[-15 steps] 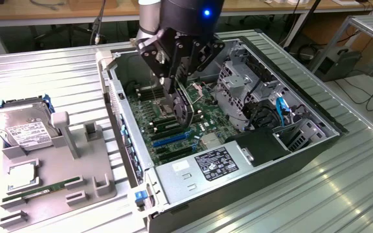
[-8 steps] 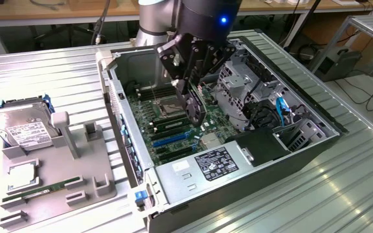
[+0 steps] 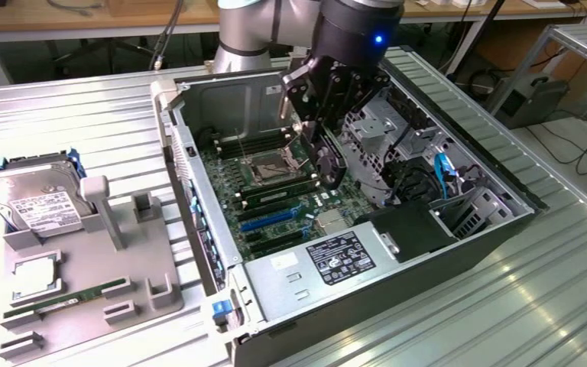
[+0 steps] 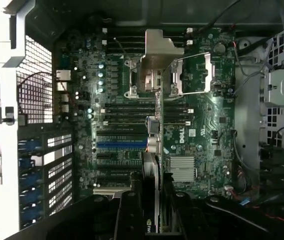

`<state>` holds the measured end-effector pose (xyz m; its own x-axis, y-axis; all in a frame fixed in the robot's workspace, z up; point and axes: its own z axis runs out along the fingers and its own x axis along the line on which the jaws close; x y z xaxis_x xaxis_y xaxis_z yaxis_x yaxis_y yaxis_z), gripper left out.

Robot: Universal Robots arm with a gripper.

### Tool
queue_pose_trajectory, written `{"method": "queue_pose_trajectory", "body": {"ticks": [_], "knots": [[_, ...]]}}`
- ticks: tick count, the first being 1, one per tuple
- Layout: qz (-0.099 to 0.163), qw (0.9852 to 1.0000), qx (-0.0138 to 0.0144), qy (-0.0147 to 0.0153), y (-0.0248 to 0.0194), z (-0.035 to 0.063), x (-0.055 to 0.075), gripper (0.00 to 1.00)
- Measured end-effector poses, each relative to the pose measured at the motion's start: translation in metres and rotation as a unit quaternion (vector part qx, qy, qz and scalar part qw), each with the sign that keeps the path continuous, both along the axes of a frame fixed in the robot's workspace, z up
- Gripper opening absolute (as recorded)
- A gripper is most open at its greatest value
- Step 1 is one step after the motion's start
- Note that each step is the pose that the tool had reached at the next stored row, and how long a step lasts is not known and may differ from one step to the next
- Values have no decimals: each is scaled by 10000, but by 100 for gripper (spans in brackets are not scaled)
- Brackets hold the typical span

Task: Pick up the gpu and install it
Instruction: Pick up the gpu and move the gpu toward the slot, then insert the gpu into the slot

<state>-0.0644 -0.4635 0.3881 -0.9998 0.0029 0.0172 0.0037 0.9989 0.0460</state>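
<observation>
The gripper [image 3: 326, 131] pinches the gpu [image 3: 329, 164] edge-on, above the motherboard [image 4: 201, 135] inside the open case [image 3: 497, 229]. Hold the card vertical and square its edge to the blue slot [image 4: 122, 144].

The gripper [image 4: 152, 212] and the gpu [image 4: 150, 172] it holds are black, the gpu silver-edged. Below the gripper, the motherboard [image 4: 206, 125] is dark green with a blue slot [image 4: 122, 144].

Shiny ribbed metal table [image 3: 497, 306], bare grey metal case [image 3: 227, 103], matt black gpu [image 3: 329, 167], matt grey plastic tray [image 3: 85, 264]
</observation>
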Motion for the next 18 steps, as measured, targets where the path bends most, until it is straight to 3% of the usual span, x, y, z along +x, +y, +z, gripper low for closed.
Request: {"method": "queue_pose_trajectory", "body": {"ticks": [16,18], "knots": [[-1,10000,-1,3,0,1,0,26],[196,9998,-1,-1,0,-3,0,26]]}}
